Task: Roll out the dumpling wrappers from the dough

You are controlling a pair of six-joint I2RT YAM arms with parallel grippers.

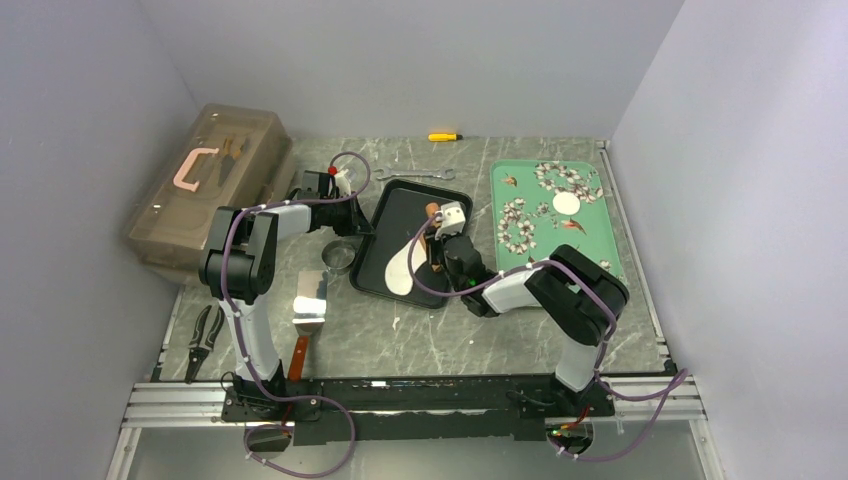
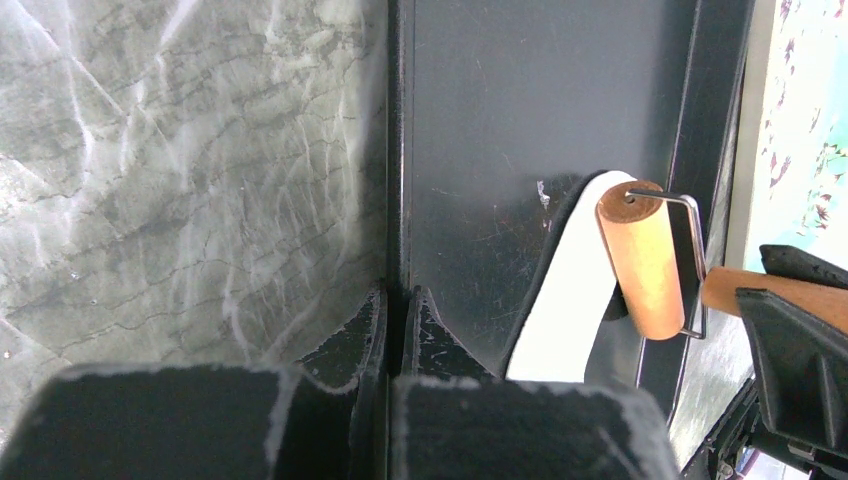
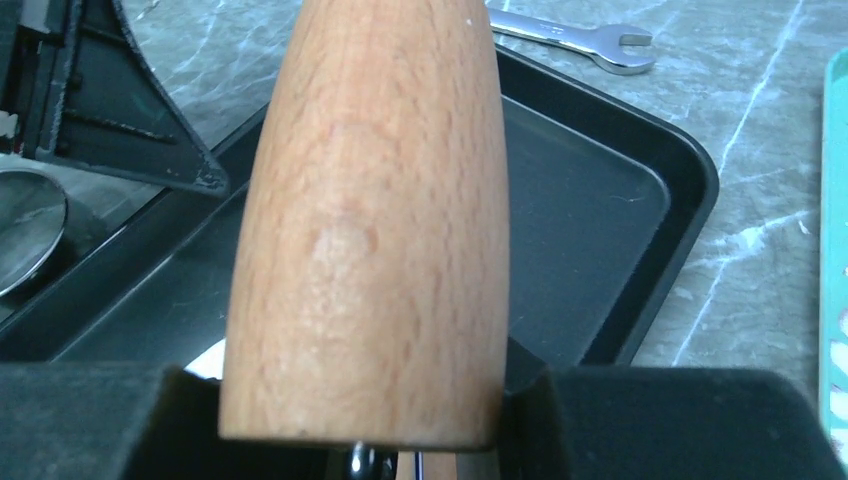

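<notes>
Above the bench, top view: the dough (image 1: 400, 268), a flattened white strip, lies in the black tray (image 1: 400, 215), long axis 1 to 7 o'clock. One dumpling wrapper (image 1: 566, 203) sits on the green tray (image 1: 590, 245). Your right end effector (image 1: 437, 225), the nearer one, stands at the strip's 1 o'clock end, so the dough runs toward 7 o'clock from it.

Left wrist view: your left end effector (image 2: 397, 305) is pinched together on the tray's rim. The roller (image 2: 642, 260) lies over the dough's end.

Right wrist view: the fingers clamp the roller's wooden handle.

Black-and-white left arm (image 1: 245, 255) and right arm (image 1: 570, 295) trail purple cables (image 1: 352, 155); fingers (image 2: 200, 420) look foam-padded.
</notes>
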